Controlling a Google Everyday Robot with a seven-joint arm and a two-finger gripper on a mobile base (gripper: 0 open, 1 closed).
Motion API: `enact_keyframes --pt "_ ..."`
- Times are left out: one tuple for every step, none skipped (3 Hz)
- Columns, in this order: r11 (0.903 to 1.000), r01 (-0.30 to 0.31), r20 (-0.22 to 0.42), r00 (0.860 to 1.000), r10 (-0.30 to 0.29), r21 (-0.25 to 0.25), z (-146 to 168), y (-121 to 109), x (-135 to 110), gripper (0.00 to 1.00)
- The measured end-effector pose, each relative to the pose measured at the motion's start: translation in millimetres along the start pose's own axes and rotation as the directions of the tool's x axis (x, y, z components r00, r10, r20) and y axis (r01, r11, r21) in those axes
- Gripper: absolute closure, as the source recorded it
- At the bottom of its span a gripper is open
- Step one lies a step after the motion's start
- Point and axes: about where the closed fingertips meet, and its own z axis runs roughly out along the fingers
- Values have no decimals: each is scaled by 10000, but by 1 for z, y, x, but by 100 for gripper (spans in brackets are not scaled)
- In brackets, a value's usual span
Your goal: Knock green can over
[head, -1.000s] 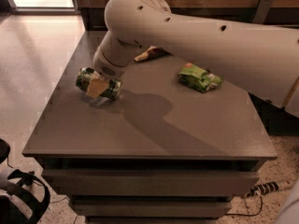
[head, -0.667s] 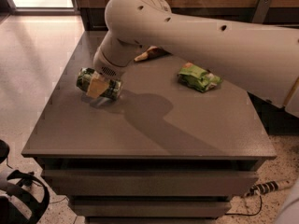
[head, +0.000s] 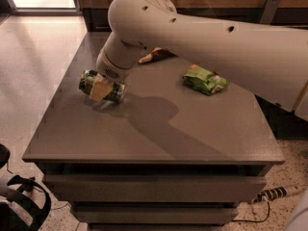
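Toward the left of the frame, the green can [head: 115, 91] lay on its side on the grey table [head: 144, 148] with the gripper [head: 100, 88] set over its middle; whether that gripper was clamped on the can or loose about it could not be told. Nothing had shifted from a second before, neither can nor arm, so the knocking-over looked already done. No writing could be read on the can or on the snack bag [head: 204, 80] at the upper right.

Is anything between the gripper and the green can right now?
Nothing visible. The gripper is right against the green can, which lies on its side on the table; the snack bag sits well away from both.
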Motion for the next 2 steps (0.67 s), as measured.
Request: enact_keyframes --pt "10000 20 4 10000 -20 -1 0 1 -1 35" --pt "10000 40 8 10000 -40 -2 -1 2 -2 12"
